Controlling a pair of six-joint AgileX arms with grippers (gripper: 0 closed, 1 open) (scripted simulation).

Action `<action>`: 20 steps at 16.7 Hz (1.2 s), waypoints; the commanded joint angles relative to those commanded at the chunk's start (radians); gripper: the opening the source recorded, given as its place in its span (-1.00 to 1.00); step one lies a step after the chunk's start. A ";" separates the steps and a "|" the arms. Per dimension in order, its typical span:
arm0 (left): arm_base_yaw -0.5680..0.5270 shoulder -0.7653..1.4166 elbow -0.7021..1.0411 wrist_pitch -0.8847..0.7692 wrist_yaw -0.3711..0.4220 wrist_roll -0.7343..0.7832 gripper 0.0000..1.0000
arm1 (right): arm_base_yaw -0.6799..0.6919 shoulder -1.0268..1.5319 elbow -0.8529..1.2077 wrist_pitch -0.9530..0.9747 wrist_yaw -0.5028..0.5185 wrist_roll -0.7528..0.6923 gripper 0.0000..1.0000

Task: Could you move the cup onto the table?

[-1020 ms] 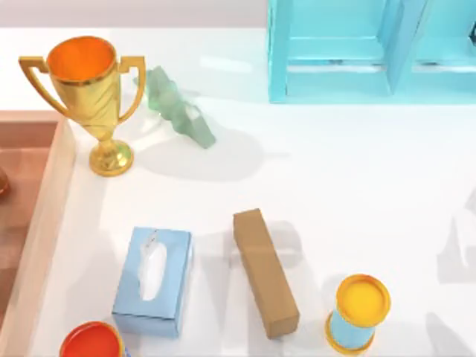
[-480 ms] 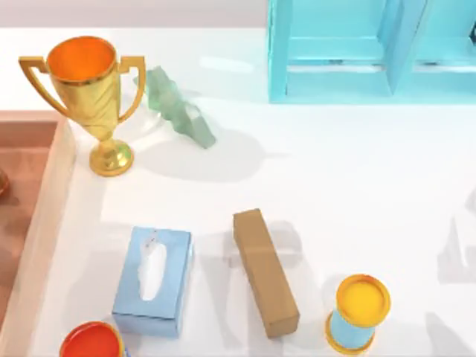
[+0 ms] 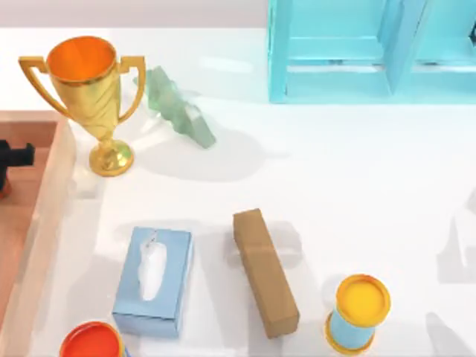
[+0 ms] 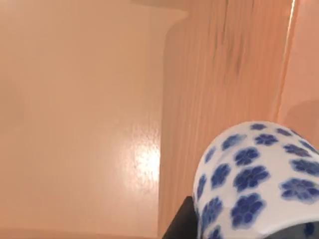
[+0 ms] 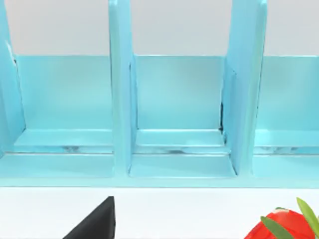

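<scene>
Wooden tray [image 4: 79,114], blue-flowered cup [image 4: 254,179] above it, left gripper [image 3: 13,158]

The glossy white table [image 3: 357,171] carries a wooden tray [image 3: 46,216] at its left edge. Beside the tray stands a gold trophy [image 3: 88,97], with a pale green figure [image 3: 178,108] just behind it (tilted). Nearer the front lie a light-blue tissue box [image 3: 154,280], a brown block [image 3: 265,271], a yellow-topped cylinder [image 3: 358,312] and an orange-topped container [image 3: 91,341]. A turquoise rack [image 3: 372,48] stands at the back.
</scene>
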 joint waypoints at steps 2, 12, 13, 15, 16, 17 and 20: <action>-0.076 -0.013 0.013 -0.079 0.004 -0.032 -1.00 | 0.000 0.000 0.000 0.000 0.000 0.000 1.00; -0.185 -0.003 0.040 -0.133 0.008 -0.114 -1.00 | 0.000 0.000 0.000 0.000 0.000 0.000 1.00; -0.228 0.008 0.056 -0.139 0.008 -0.157 -1.00 | 0.000 0.000 0.000 0.000 0.000 0.000 1.00; -0.346 0.032 0.089 -0.150 0.008 -0.274 -1.00 | 0.000 0.000 0.000 0.000 0.000 0.000 1.00; -0.420 0.044 0.105 -0.154 0.007 -0.348 -1.00 | 0.000 0.000 0.000 0.000 0.000 0.000 1.00; -0.504 0.056 0.120 -0.156 0.007 -0.432 -1.00 | 0.000 0.000 0.000 0.000 0.000 0.000 1.00; -0.793 0.093 0.157 -0.159 0.007 -0.721 -1.00 | 0.000 0.000 0.000 0.000 0.000 0.000 1.00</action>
